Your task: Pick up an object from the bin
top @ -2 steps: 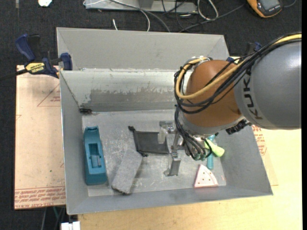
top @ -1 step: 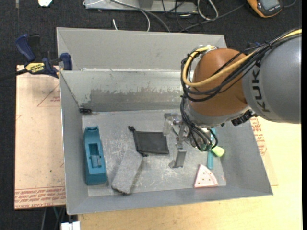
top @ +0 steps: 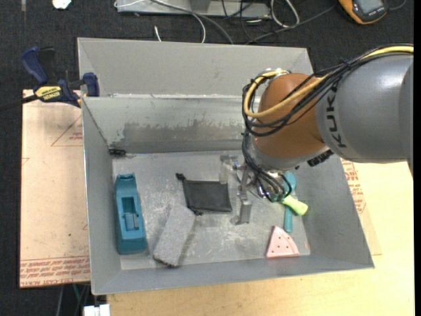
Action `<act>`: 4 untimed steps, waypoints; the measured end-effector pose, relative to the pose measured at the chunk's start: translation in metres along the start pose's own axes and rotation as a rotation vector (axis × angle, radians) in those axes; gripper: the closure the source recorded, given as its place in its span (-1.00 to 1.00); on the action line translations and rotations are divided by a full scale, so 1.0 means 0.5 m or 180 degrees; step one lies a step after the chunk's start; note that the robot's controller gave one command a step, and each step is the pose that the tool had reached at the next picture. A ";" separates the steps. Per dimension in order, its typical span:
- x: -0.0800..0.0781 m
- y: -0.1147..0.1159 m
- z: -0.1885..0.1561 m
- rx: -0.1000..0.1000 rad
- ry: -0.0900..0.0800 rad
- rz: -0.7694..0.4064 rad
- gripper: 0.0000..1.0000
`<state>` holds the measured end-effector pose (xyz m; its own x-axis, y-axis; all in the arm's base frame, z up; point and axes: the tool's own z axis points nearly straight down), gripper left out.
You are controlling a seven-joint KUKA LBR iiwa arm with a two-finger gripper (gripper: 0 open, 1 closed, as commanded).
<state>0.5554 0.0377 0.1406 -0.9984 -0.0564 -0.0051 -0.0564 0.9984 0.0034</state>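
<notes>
Risk notes, bin pick.

- We are looking down into the grey metal bin [top: 99, 209]. Its load is sparse and the pieces are lying apart on the floor, not heaped.
- The gripper [top: 242, 199] is hanging low near the bin's middle, under the arm's orange cover, with its tip close to the floor. We cannot tell how wide it is set, and we are seeing nothing held in it.
- The blue tape dispenser [top: 129, 212] is lying along the left wall, well apart from the gripper.
- The grey oblong block [top: 172, 237] is lying front-left, tilted, also apart.
- The black flat pad [top: 207, 195] is lying at the centre, with its right edge just beside the gripper. We are judging this the likeliest pick.
- The pink triangular piece [top: 281, 243] is lying front-right, near but clear.
- The green-and-teal handled tool [top: 293, 206] is lying just to the gripper's right, partly under the wrist.

What we are worrying about:

1. The pad is thin and flat on the floor, so a close from the edge is likely to push it sideways rather than lift it.
2. Going lower is risking a scrape on the metal floor.
3. The handled tool is sitting close enough to get nudged or caught.
4. The cover is hiding part of the contact zone, so a miss is going to be hard to spot.
</notes>
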 end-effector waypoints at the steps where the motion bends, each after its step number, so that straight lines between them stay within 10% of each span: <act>1: -0.009 0.015 0.004 -0.0002 0.0026 0.0418 -1.00; 2: -0.035 0.041 0.083 -0.0001 -0.0012 0.0483 -1.00; 3: -0.065 0.054 0.122 -0.0007 -0.0032 0.1402 1.00; 4: -0.065 0.054 0.122 -0.0007 -0.0032 0.1401 1.00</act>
<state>0.5867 0.0668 0.0800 -0.9271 0.3745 -0.0123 0.3744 0.9272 0.0096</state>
